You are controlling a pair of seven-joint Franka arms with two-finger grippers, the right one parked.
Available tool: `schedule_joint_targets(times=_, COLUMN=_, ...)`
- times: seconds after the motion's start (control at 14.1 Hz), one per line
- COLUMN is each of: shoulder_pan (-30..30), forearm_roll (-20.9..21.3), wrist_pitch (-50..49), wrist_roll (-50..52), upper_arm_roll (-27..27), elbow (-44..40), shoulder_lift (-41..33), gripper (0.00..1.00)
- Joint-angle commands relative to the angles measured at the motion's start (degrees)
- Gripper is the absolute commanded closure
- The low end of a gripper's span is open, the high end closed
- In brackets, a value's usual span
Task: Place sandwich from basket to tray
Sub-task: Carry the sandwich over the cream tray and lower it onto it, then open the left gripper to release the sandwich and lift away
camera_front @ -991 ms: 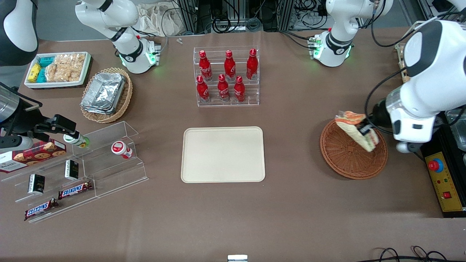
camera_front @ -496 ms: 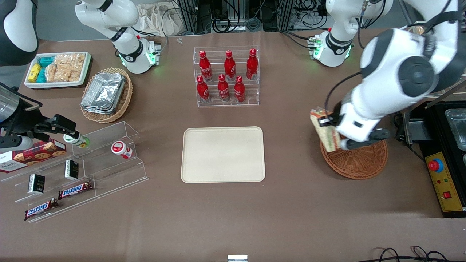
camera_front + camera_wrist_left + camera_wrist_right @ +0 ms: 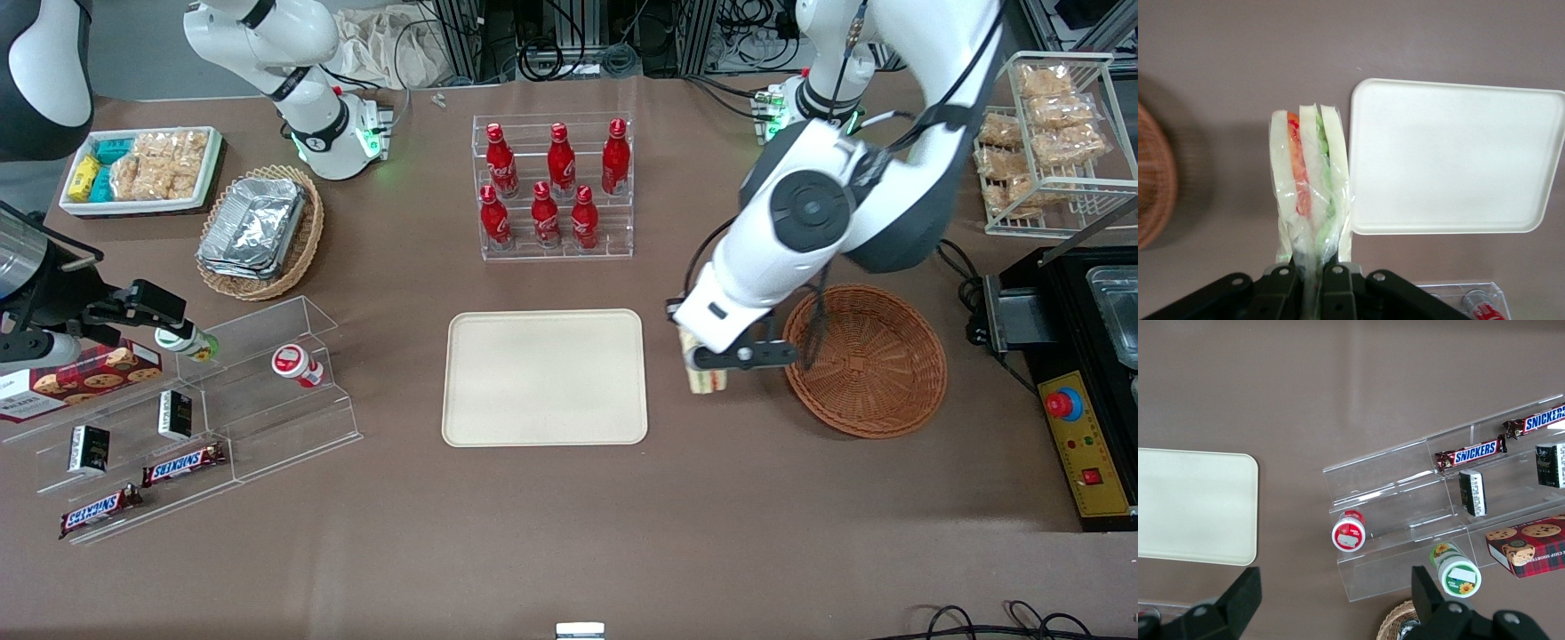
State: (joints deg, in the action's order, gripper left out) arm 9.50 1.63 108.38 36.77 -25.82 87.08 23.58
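My left gripper (image 3: 702, 356) (image 3: 1310, 277) is shut on the sandwich (image 3: 1310, 180), a wedge of pale bread with orange-red and green layers in clear wrap. In the front view the sandwich (image 3: 707, 378) hangs below the wrist, above bare table between the basket (image 3: 864, 360) and the tray (image 3: 544, 376). The reddish-brown wicker basket holds nothing. The cream tray lies flat with nothing on it; in the left wrist view the tray (image 3: 1451, 157) sits just beside the sandwich and the basket's rim (image 3: 1155, 177) shows at the frame edge.
A clear rack of red bottles (image 3: 553, 187) stands farther from the front camera than the tray. Toward the parked arm's end lie a tan basket with foil trays (image 3: 260, 229), a white snack box (image 3: 142, 169) and a clear stepped shelf (image 3: 204, 409). A black unit (image 3: 1080, 356) sits beside the basket.
The left arm has carried the sandwich away from above the basket and sideways toward the tray. It now hangs over the table between the two.
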Motion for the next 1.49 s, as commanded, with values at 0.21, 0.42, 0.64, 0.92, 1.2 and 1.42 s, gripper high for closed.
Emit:
schedule_joint_targets(times=0.21, shoulder_pan=7.6, forearm_roll=1.5, wrist_pitch=13.6, wrist_roll=4.2, upper_arm_roll=-0.3, elbow=-1.2, shoulder_lift=12.1, gripper=1.0)
schedule_joint_targets(times=0.42, shoulder_pan=8.6, forearm_roll=3.5, wrist_pitch=16.9, wrist_roll=4.4, upper_arm_roll=-0.1, elbow=-1.0, shoulder_lift=17.3, gripper=1.0)
schedule_joint_targets(times=0.64, shoulder_pan=8.6, forearm_roll=6.7, wrist_pitch=17.3, wrist_roll=4.7, upper_arm_roll=0.4, elbow=-1.0, shoulder_lift=20.3, gripper=1.0)
schedule_joint_targets(times=0.92, shoulder_pan=8.3, forearm_roll=7.4, wrist_pitch=16.5, wrist_roll=5.0, upper_arm_roll=1.0, elbow=-1.0, shoulder_lift=19.5, gripper=0.01)
schedule_joint_targets(times=1.2, shoulder_pan=7.5, forearm_roll=7.4, wrist_pitch=7.6, wrist_roll=5.7, upper_arm_roll=1.4, elbow=-0.9, shoulder_lift=12.0, gripper=0.0)
schedule_joint_targets(times=1.42, shoulder_pan=2.8, forearm_roll=7.2, wrist_pitch=-2.4, wrist_roll=1.4, upper_arm_roll=1.6, elbow=-0.9, shoulder_lift=3.5, gripper=0.01)
